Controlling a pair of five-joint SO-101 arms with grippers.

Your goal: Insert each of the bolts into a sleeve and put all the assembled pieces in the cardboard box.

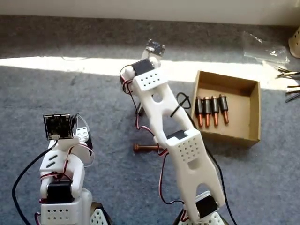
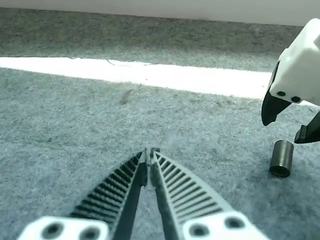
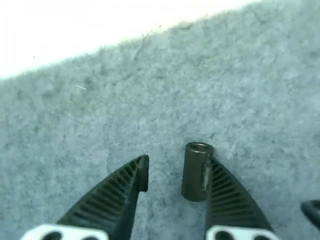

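One sleeve and one bolt loose; four assembled pieces boxed.
Right gripper [image 3: 176, 172] is partly open, with the single sleeve [image 3: 196, 171] lying on the carpet [image 3: 240, 90] between its fingers, touching one; left gripper [image 2: 150, 152] is clenched on nothing; one bolt [image 1: 146, 148] lies at the high view's centre; the cardboard box [image 1: 232, 135] at centre right holds four assembled pieces [image 1: 212, 110] side by side.

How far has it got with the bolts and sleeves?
Done: four assembled pieces lie in the cardboard box. In hand: the right hand is open around a sleeve lying on the carpet. Still to do: one loose bolt lies nearby, not yet sleeved or boxed.
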